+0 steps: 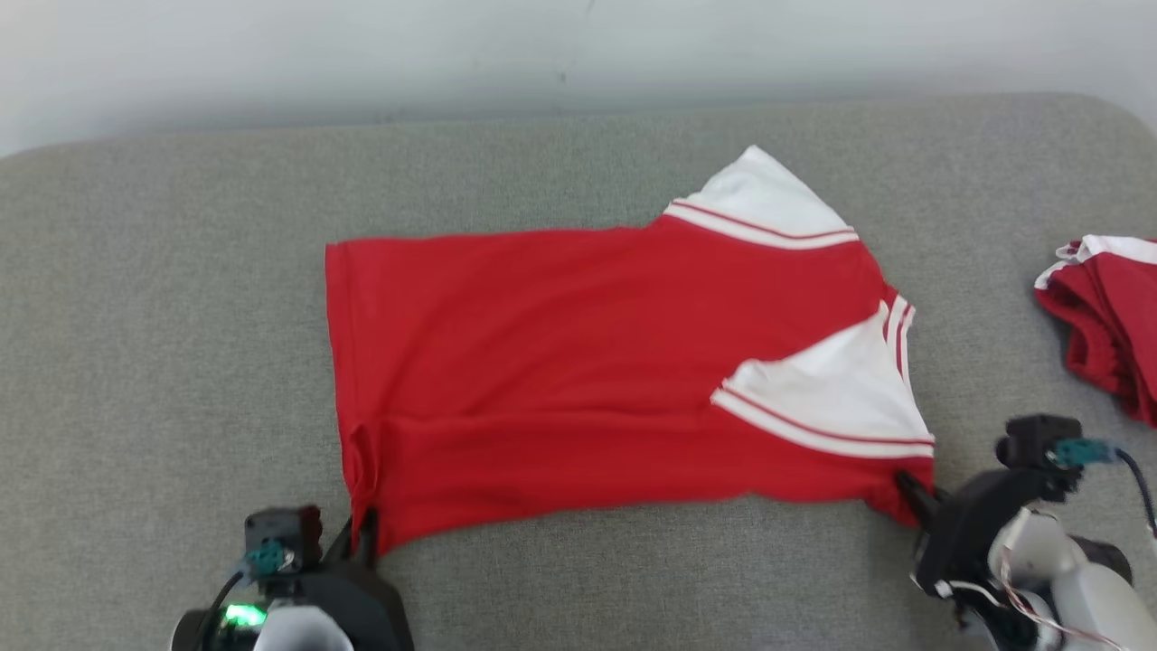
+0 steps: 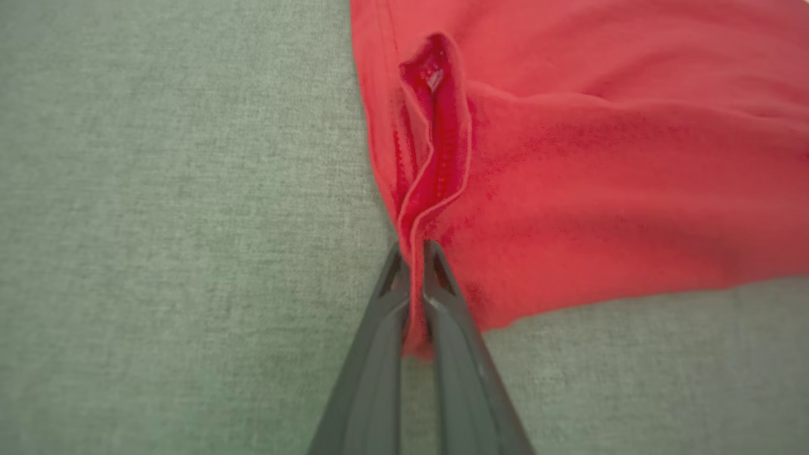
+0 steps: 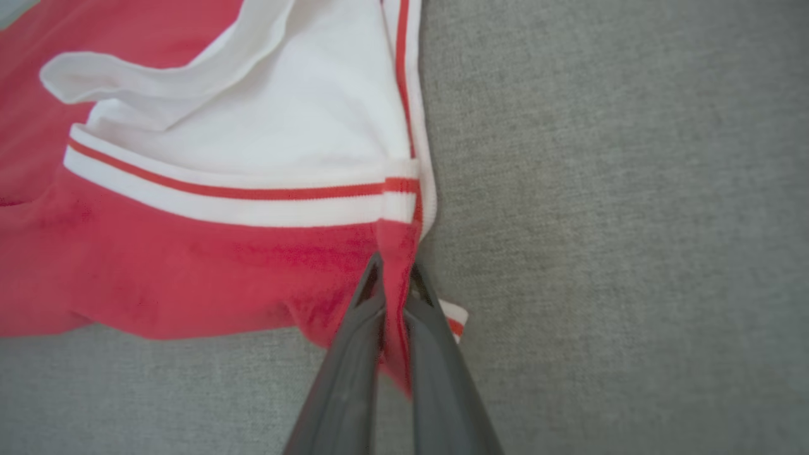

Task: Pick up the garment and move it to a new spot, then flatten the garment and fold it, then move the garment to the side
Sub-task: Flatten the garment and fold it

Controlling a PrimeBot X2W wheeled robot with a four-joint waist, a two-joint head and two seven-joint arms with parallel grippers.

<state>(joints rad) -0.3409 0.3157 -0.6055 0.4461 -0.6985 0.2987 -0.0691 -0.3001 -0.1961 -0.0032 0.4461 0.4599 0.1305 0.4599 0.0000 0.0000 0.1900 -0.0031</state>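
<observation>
Grippers first: left gripper [image 1: 360, 535] is clamped on the shirt's near hem corner. From the wrist, left gripper [image 2: 414, 253] has its jaws pinching a raised ridge of red cloth. Right gripper [image 1: 911, 493] is likewise clenched on the near corner at the sleeve end, just below the white stripe. From its wrist, right gripper [image 3: 393, 268] has red fabric squeezed between the jaws.

Scene, big to small:
- Cushion [image 1: 181, 316], grey, bears everything.
- Shirt [image 1: 560, 362] lies mid-cushion, mostly flat, hem to the robot's left and sleeves to its right, with the near edge at both grippers.
- Second garment [image 1: 1107, 316], red and white, is bunched at the right edge, well apart.
- Near sleeve [image 1: 832, 398] lies over the body. Far sleeve [image 1: 768, 203] sticks out at the back.
- Pucker [image 2: 436, 114] stands up by the left hem corner.

My read: you're in the fold step, with both near corners gripped. Next move calls for opening both grippers and letting go of the near corners. The far sleeve likely needs tucking.
</observation>
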